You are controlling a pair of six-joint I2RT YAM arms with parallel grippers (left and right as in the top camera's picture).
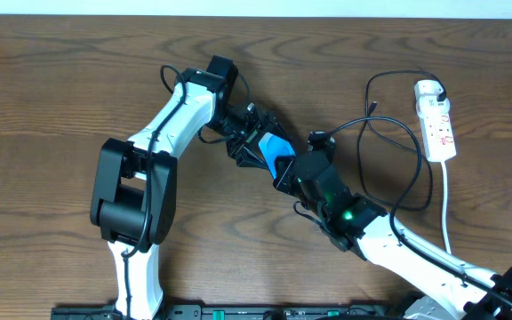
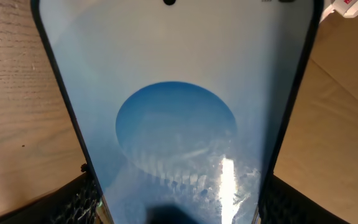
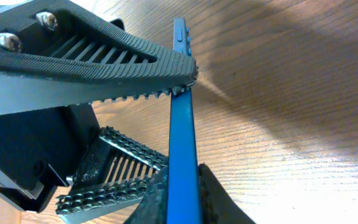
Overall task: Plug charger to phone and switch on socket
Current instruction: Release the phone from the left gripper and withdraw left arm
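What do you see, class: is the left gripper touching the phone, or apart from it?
Touching. In the left wrist view the phone sits with its long edges flush against the left gripper fingers on both sides, with no gap showing.

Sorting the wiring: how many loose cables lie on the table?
2. The black charger cable loops left of the strip; the white cord runs from the strip toward the near edge. Stretches under the right arm may be hidden.
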